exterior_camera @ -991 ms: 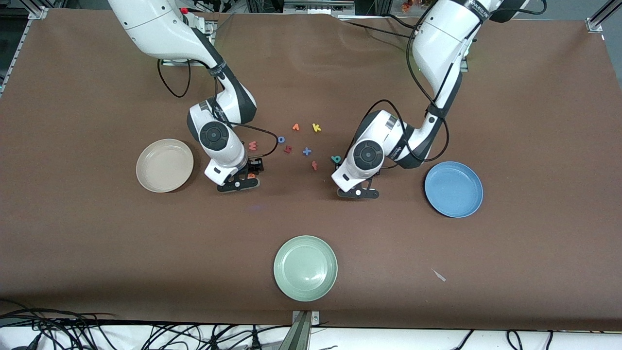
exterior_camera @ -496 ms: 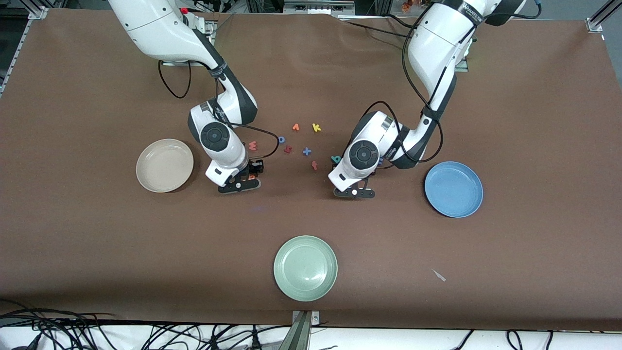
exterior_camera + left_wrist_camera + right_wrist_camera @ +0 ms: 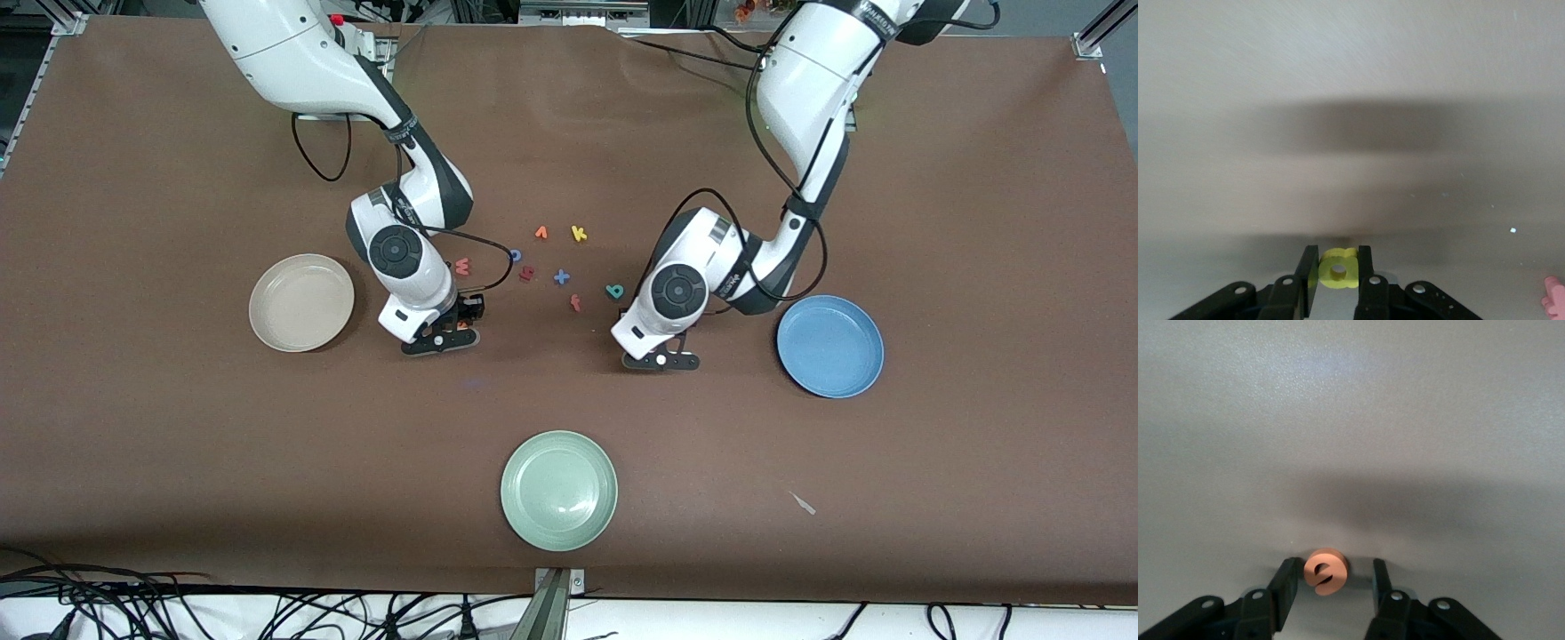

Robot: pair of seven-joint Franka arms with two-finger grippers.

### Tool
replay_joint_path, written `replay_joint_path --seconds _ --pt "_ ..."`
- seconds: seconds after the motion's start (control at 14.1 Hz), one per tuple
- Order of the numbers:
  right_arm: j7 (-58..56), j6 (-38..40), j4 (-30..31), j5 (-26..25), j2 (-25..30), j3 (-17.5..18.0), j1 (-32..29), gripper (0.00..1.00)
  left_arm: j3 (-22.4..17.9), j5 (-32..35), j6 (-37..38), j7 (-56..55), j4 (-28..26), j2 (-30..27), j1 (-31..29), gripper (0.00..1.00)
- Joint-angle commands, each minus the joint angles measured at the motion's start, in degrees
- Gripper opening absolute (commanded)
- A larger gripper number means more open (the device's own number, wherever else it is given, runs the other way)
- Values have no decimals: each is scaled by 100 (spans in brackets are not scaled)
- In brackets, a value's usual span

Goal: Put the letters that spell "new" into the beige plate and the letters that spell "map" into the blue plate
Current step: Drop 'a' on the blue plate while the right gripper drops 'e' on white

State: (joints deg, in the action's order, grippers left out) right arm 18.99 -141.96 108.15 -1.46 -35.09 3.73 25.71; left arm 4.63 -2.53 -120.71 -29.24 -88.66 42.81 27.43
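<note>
3 plates (image 3: 558,491), 10 foam letters (image 3: 579,233), 2 robot arms (image 3: 805,98)

Pink letter (image 3: 1555,300) cut off at edge

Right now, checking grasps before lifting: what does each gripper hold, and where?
Left gripper: yellow "a", pinched by its sides. Right gripper: nothing yet; orange "e" sits between open fingers.

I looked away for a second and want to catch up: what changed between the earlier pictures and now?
The left tool has closed on the yellow "a", and its arm shifted slightly toward the blue plate. The right tool has narrowed around the orange "e", with a gap on one side. Both plates, the pale green plate and the loose letters stayed put.
</note>
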Motion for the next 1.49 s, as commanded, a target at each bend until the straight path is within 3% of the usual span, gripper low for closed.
replay_joint_path --seconds 0.0,0.21,0.42,0.71,0.78,0.85,0.92,1.13,1.42 --pt "8 -51 -137 14 -121 -12 65 39 11 243 494 276 -46 -483 -351 0" --pt "8 -95 -137 23 -148 -12 92 32 11 779 1257 1329 -90 -659 -833 0" --pt "-70 -78 -172 23 -113 -21 92 19 11 1314 1436 2060 -160 -659 -1300 1" --pt "-482 1167 -593 41 202 -56 -118 10 38 1483 1366 3063 -239 -572 -2012 10" --pt "-736 1396 -585 41 352 -82 -215 10 38 1483 1287 3099 -239 -485 -2091 21" --pt "-1052 1590 -489 50 519 -117 -303 10 38 1475 1208 3099 -248 -458 -2101 78" --pt "-1386 1575 -262 50 686 -274 -339 10 38 1448 1207 3099 -240 -440 -2101 100" --pt "-2204 1076 659 41 1265 -722 -339 10 116 1404 1295 3029 -152 -527 -2022 100" --pt "-3347 704 1576 41 1777 -1478 -339 10 748 1212 1436 2539 -169 -686 -1969 100"
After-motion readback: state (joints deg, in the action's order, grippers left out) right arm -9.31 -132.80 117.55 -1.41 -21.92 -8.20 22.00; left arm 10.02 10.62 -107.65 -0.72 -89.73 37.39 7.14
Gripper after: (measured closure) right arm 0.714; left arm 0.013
